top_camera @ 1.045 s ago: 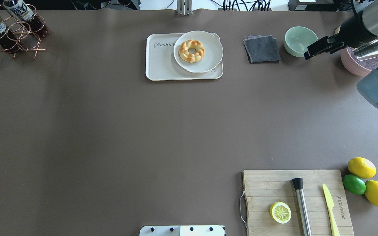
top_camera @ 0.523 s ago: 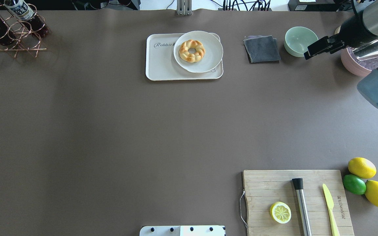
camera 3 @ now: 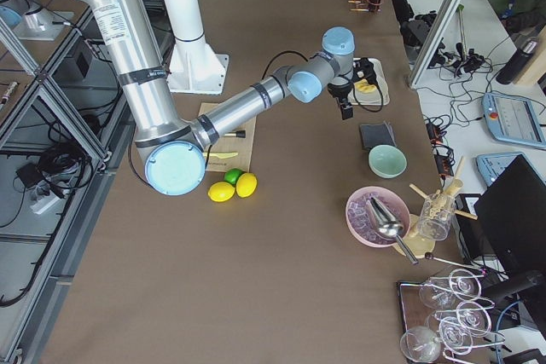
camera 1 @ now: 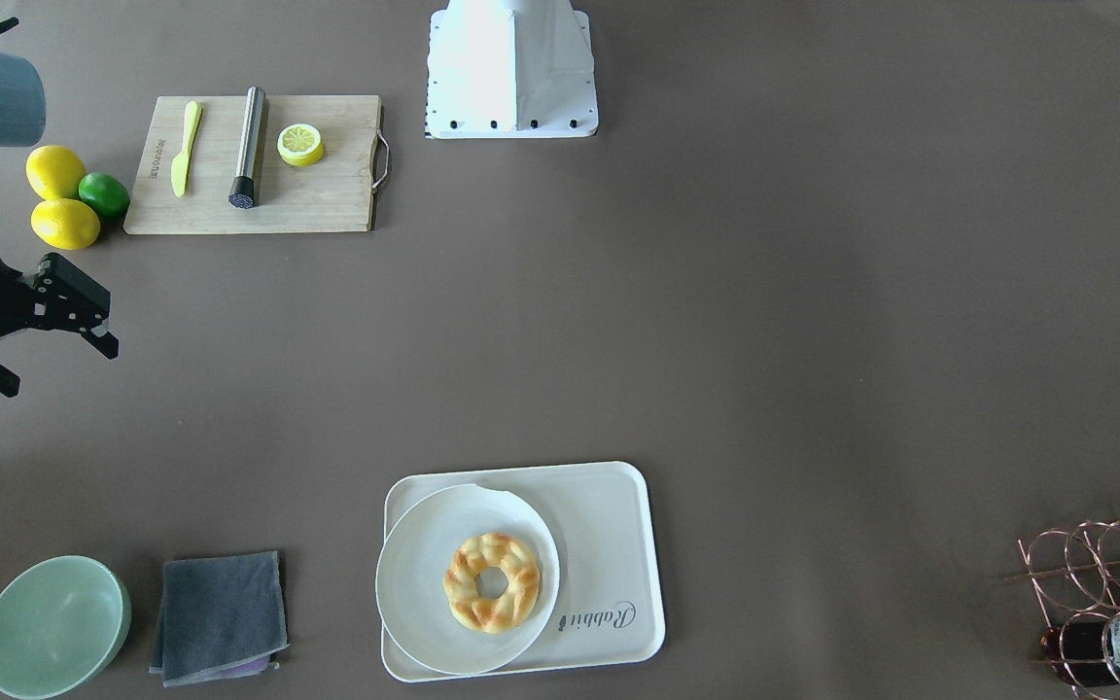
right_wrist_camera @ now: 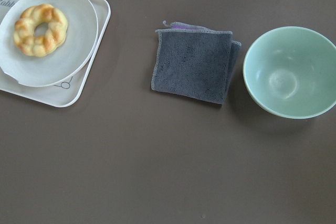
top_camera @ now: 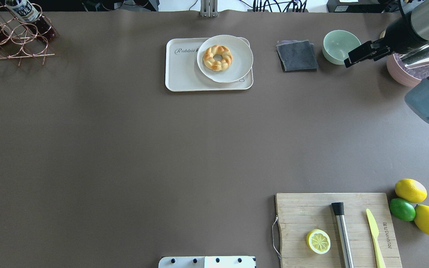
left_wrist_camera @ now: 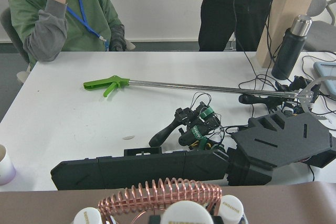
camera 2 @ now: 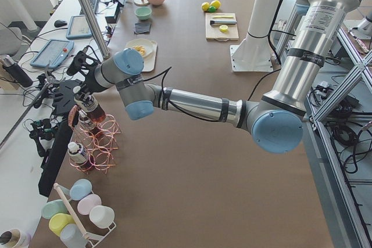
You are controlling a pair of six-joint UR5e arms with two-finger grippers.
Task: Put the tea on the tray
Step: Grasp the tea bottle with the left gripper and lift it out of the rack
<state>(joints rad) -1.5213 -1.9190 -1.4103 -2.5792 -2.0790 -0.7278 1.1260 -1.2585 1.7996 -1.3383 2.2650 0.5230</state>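
Brown tabletop stretches wide between my two arms, with most things set near its edges. At the far left corner stands a copper wire rack. My left hand is at the top end of a small clear plastic bottle of dark red-brown tea, right by its white cap. I went for the cap end because the rack's rings wrapped around the rest of the bottle. My fingers are closed on it (though that hand shows only from far off at the side). The tea leans a little, its bottom end up clear of the rings.

The cream-white tray with rounded corners lies well apart from the rack, in the middle of the far side. A round white plate with a golden twisted ring bun fills the tray's right part. So the bare spot is on the left, by the grey letters, and I think the tea belongs there.

My right hand hangs with fingers apart, holding nothing, near a pale green bowl and a folded grey cloth. Off to that side, it is not in the way.
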